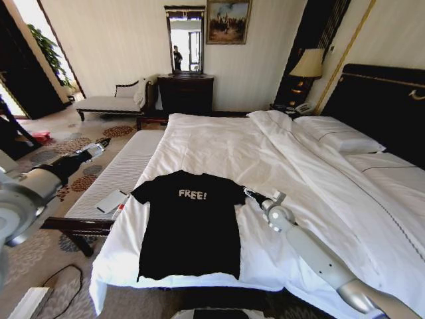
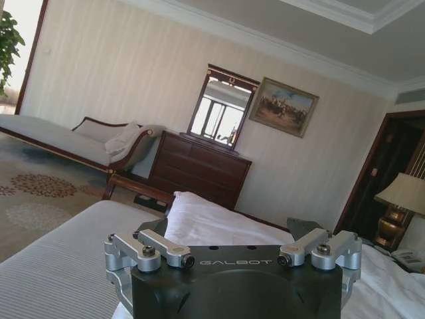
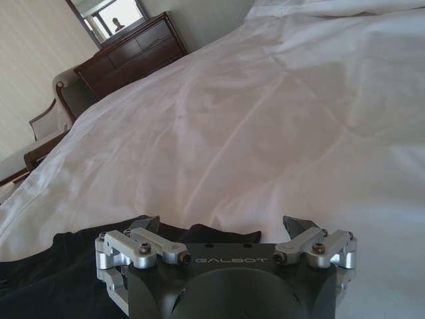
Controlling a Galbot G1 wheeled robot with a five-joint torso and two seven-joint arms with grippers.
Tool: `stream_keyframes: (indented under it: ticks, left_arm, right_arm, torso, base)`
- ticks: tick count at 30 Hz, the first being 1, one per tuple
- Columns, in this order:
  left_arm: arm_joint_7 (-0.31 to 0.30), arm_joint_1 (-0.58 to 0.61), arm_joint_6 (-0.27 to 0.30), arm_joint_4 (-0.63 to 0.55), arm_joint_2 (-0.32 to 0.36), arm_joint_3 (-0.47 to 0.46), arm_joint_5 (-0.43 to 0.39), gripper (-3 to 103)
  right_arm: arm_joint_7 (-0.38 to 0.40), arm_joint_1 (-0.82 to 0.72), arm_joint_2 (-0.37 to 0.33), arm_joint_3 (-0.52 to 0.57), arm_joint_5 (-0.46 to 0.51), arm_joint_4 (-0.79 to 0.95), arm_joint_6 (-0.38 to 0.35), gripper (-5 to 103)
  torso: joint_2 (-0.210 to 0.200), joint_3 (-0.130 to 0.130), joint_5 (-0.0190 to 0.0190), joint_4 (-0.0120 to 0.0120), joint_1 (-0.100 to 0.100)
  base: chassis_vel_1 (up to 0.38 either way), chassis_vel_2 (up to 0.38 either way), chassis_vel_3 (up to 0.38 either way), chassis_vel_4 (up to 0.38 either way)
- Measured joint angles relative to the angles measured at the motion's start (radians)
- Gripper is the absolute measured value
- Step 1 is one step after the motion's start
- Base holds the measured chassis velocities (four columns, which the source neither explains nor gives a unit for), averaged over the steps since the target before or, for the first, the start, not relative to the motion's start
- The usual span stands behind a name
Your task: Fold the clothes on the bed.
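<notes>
While flat on the bed, the T-shirt (sleeve) touches the right end effector.

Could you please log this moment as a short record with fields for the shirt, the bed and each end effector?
shirt: black T-shirt with white "FREE!" lettering, spread flat, chest up, near the foot of the bed
bed: white duvet, pillows by the dark headboard
right end effector: open, low over the duvet at the shirt's right sleeve
left end effector: open, raised off the bed's left side above the bench
folding: no fold made yet
</notes>
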Motion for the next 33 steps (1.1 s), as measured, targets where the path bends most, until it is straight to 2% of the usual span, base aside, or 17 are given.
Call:
stream_keyframes:
  ticks: [13, 16, 19, 23, 24, 27, 29, 33]
  left_arm:
    - [0.004, 0.009, -0.003, 0.015, 0.001, -0.011, 0.020, 100]
    - [0.007, 0.012, -0.003, 0.018, 0.001, -0.012, 0.026, 100]
    - [0.008, 0.013, -0.004, 0.019, 0.001, -0.012, 0.031, 100]
    - [0.015, 0.018, -0.005, 0.027, -0.001, -0.011, 0.051, 100]
    - [0.015, 0.018, -0.005, 0.027, -0.001, -0.011, 0.051, 100]
    - [0.021, 0.023, -0.006, 0.035, -0.007, -0.005, 0.074, 100]
    - [0.022, 0.024, -0.006, 0.036, -0.008, -0.004, 0.077, 100]
    - [0.024, 0.024, -0.007, 0.038, -0.009, -0.002, 0.083, 100]
  right_arm:
    - [0.063, 0.003, 0.013, 0.007, 0.068, -0.014, -0.075, 99]
    - [0.064, 0.005, 0.019, 0.010, 0.078, -0.016, -0.084, 89]
    - [0.064, 0.007, 0.022, 0.011, 0.081, -0.017, -0.087, 84]
    - [0.064, 0.010, 0.024, 0.007, 0.079, -0.019, -0.087, 62]
    - [0.064, 0.010, 0.024, 0.007, 0.079, -0.019, -0.087, 62]
    - [0.063, 0.011, 0.026, 0.004, 0.073, -0.020, -0.086, 46]
    - [0.063, 0.011, 0.026, 0.003, 0.070, -0.021, -0.085, 46]
    - [0.059, 0.012, 0.028, 0.001, 0.058, -0.025, -0.081, 24]
  torso:
    - [0.000, 0.000, 0.0000, -0.0004, 0.000]
    - [0.000, 0.000, 0.0000, -0.0002, 0.000]
    - [0.000, 0.000, 0.0000, -0.0002, 0.000]
    - [0.000, 0.000, 0.0001, -0.0002, 0.000]
    - [0.000, 0.000, 0.0001, -0.0002, 0.000]
    - [0.000, 0.000, 0.0000, -0.0001, 0.000]
    - [0.000, 0.000, 0.0000, -0.0001, 0.000]
    - [0.000, 0.000, 0.0000, -0.0002, 0.000]
  base:
    - [0.000, 0.000, 0.000, 0.000]
    - [0.000, 0.000, 0.000, 0.000]
    - [0.000, 0.000, 0.000, 0.000]
    - [0.000, 0.000, 0.000, 0.000]
    - [0.000, 0.000, 0.000, 0.000]
    - [0.000, 0.000, 0.000, 0.000]
    - [0.000, 0.000, 0.000, 0.000]
    - [0.000, 0.000, 0.000, 0.000]
